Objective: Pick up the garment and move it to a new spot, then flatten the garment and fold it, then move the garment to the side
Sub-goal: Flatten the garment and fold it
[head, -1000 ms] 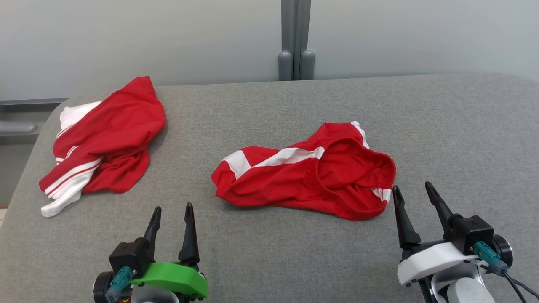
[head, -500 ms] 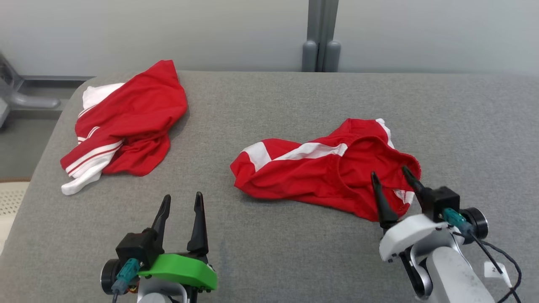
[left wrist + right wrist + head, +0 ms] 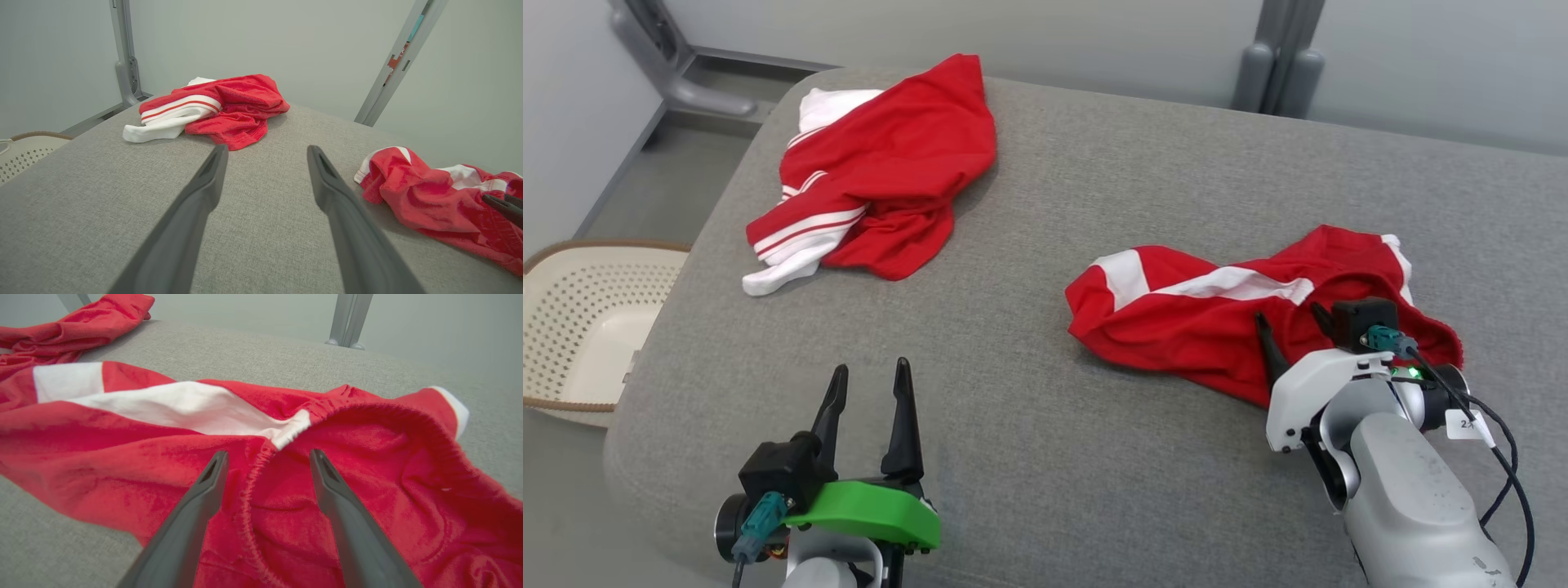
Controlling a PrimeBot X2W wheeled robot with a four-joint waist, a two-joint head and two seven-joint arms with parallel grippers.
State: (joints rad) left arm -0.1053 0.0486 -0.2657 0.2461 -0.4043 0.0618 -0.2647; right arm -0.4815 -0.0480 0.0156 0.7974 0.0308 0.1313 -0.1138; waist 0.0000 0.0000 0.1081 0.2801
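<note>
Right hand (image 3: pixel 1288 314): fingers spread wide, pinching nothing, poised low over the waist end of the garment; whether the tips touch the cloth cannot be told.
Garment (image 3: pixel 1176 318): red shorts with white panels, lying crumpled on the grey surface (image 3: pixel 1054 474) directly beneath and ahead of the right hand, the leg end trailing off to that hand's left.
Waistband (image 3: pixel 245 494): the gathered elastic edge runs between the right hand's two fingers, one over the outer cloth, the other over the open waist.
Left hand (image 3: pixel 871 365): fingers spread, holding nothing, above bare surface and well apart from the garment, which lies ahead of it and to its right.
Second garment (image 3: pixel 890 163): a red-and-white heap far ahead of the left hand, slightly to its left, near the surface's far corner.
Basket (image 3: pixel 564 327): pale and perforated, beyond the surface's edge, out to the left hand's left.
</note>
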